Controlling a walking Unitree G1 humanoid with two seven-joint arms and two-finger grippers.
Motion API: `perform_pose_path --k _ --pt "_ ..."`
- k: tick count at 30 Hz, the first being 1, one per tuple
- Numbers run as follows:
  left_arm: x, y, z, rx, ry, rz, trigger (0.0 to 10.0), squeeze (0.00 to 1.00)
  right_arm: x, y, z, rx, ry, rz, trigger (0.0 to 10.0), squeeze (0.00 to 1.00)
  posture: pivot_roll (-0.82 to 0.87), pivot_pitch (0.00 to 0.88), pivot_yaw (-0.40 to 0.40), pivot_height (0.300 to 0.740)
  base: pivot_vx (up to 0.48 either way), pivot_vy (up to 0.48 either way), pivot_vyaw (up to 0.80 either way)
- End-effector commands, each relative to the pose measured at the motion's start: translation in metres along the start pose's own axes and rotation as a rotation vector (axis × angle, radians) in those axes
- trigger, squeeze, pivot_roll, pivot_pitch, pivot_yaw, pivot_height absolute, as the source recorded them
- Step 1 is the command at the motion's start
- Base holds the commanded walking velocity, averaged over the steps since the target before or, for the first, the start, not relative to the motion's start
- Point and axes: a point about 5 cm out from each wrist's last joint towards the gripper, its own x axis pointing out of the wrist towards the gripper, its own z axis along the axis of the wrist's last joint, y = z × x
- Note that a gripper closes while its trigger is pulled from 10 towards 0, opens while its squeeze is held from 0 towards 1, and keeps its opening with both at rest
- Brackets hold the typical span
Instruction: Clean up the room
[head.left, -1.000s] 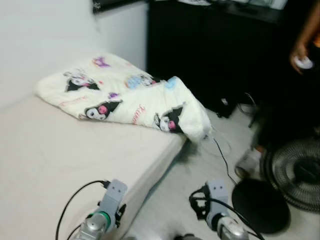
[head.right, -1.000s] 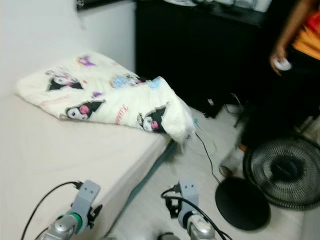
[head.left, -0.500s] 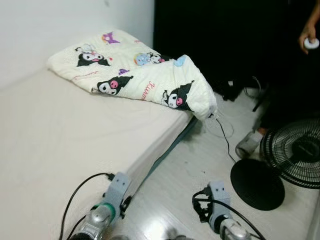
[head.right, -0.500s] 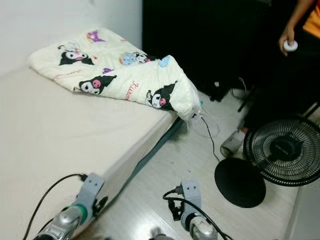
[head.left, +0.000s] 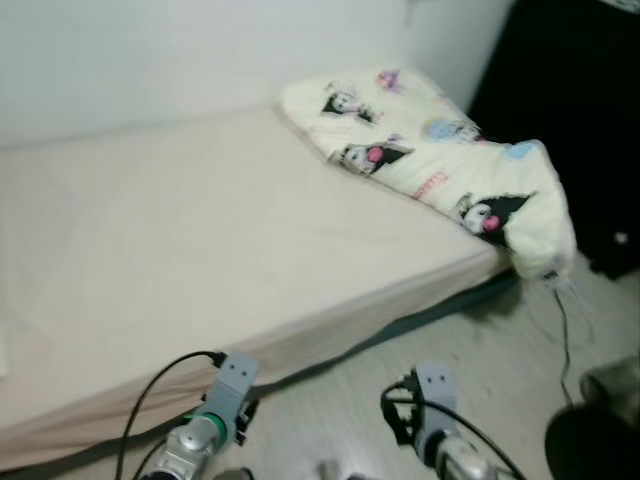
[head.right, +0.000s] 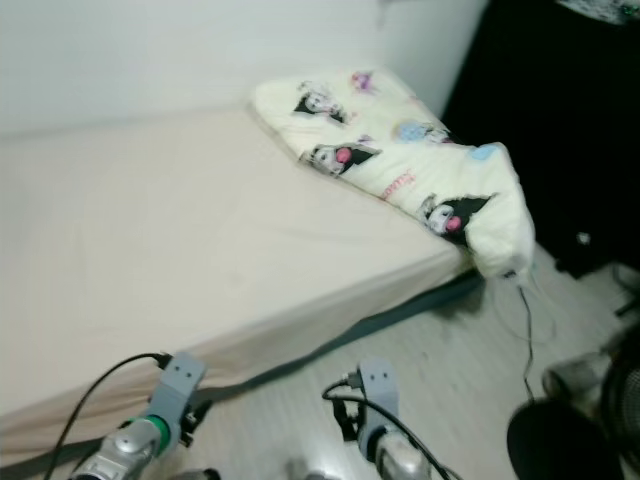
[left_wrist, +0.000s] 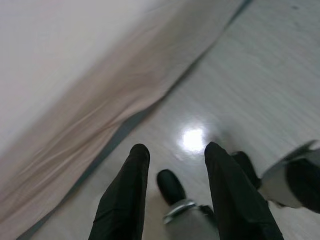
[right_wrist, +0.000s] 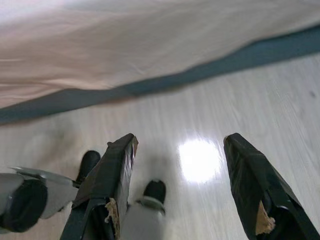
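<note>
A bed with a cream sheet (head.left: 200, 240) lies before me against the white wall. A folded cream blanket with cartoon prints (head.left: 440, 160) lies at its far right end, one corner hanging over the mattress edge. My left gripper (left_wrist: 172, 152) hangs low over the pale floor beside the bed's edge, open and empty. My right gripper (right_wrist: 180, 145) is also low over the floor, open wide with nothing between its fingers. Both arms show at the bottom of the eye views, the left arm (head.left: 215, 420) and the right arm (head.left: 435, 425).
A dark grey bed base strip (head.left: 420, 320) runs under the mattress. A thin cable (head.left: 562, 310) trails on the floor below the blanket corner. Black furniture (head.left: 590, 120) stands at the right. A round black fan base (head.right: 550, 445) sits at the lower right.
The camera has turned left: the bed now takes up most of the view, the blanket has shifted to the right, and the person and fan have mostly slipped out. Both arms have moved along with the camera.
</note>
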Motion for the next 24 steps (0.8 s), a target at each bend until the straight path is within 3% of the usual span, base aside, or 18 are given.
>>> perform_pose_path --k 1,24 --pt "-0.0013 0.0017 -0.0047 0.012 0.019 0.002 10.0 0.00 -0.0011 0.0031 -0.0051 -0.005 0.020 0.010 10.0 0.00 0.04 0.053 0.005 0.740 0.000 0.000 0.78" --pt "-0.0011 0.0017 -0.0053 0.022 0.030 0.001 10.0 0.00 -0.0010 0.0038 -0.0053 0.000 0.019 0.010 10.0 0.00 0.04 0.054 0.007 0.740 0.000 0.000 0.77"
